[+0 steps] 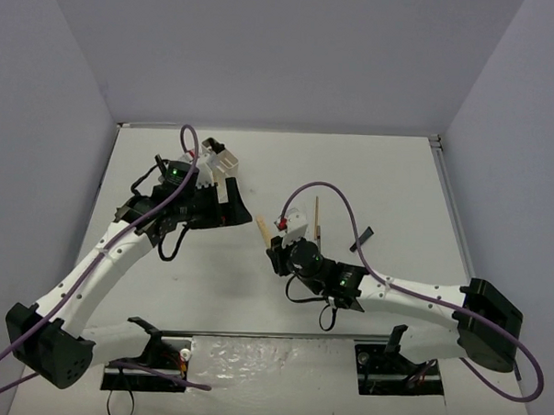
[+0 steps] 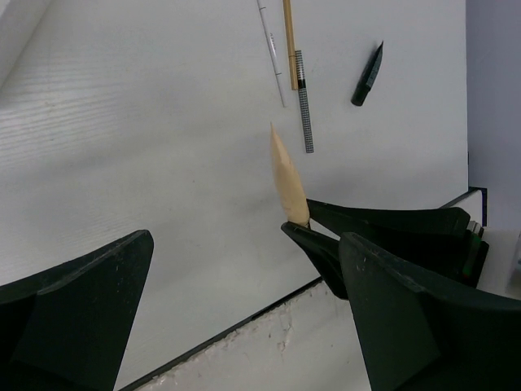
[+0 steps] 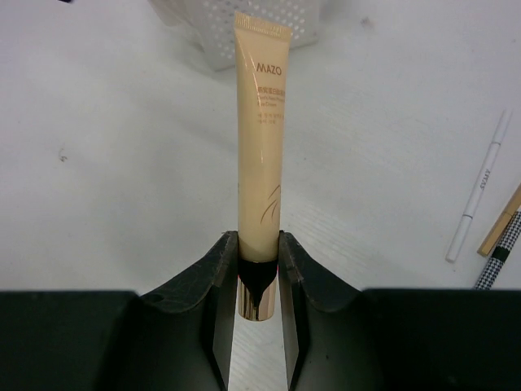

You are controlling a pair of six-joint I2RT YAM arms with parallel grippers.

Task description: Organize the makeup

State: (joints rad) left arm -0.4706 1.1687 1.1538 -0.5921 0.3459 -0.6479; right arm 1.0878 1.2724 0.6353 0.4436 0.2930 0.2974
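Observation:
My right gripper (image 3: 259, 244) is shut on a tan cream tube (image 3: 260, 138), gripping it just above its gold cap. In the top view it (image 1: 274, 239) holds the tube (image 1: 261, 228) well above the table's middle. My left gripper (image 2: 244, 326) is open and empty, with its jaws wide apart, and sits (image 1: 231, 205) just left of the tube. From the left wrist view the tube's tip (image 2: 286, 175) sticks out of the right gripper's fingers (image 2: 383, 224). A white stick (image 2: 273, 53), a tan pencil (image 2: 289, 41), a checkered stick (image 2: 304, 102) and a black pointed item (image 2: 368, 75) lie on the table.
A white perforated box (image 3: 244, 24) stands beyond the tube's end; in the top view the left arm mostly covers it. The loose sticks (image 1: 317, 214) and the black item (image 1: 362, 237) lie right of my right gripper. Grey walls enclose the table.

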